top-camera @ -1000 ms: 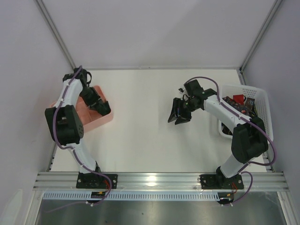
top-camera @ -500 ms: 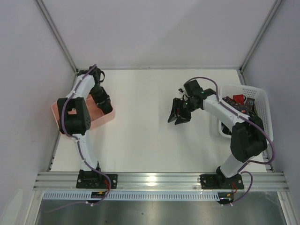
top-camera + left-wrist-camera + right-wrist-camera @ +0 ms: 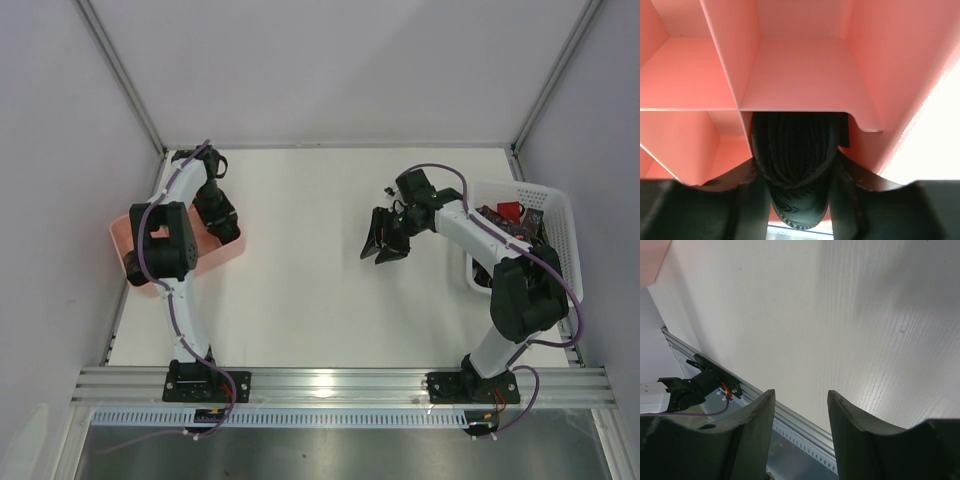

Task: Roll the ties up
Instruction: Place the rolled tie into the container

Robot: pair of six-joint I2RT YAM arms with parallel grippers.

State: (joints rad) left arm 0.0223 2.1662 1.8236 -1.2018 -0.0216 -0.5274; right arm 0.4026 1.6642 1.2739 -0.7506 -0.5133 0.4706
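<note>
My left gripper (image 3: 222, 228) hangs over the near right corner of the pink compartment tray (image 3: 128, 232). In the left wrist view it (image 3: 796, 172) is opening around a rolled dark tie (image 3: 795, 150), a coil between the fingers and sitting at a compartment of the tray (image 3: 800, 75). My right gripper (image 3: 381, 246) is open and empty above the middle of the table; its fingers (image 3: 752, 425) frame bare table. More ties, one red (image 3: 507, 211), lie in the white lattice basket (image 3: 555, 215) at the right.
The pink tray stands at the table's left edge, the basket at the right edge. The aluminium rail (image 3: 340, 383) with both arm bases runs along the near edge. Grey walls close in the left, right and back.
My left arm has swung its elbow toward the back of the table while its gripper stayed at the tray's right side. The right arm has barely moved.
</note>
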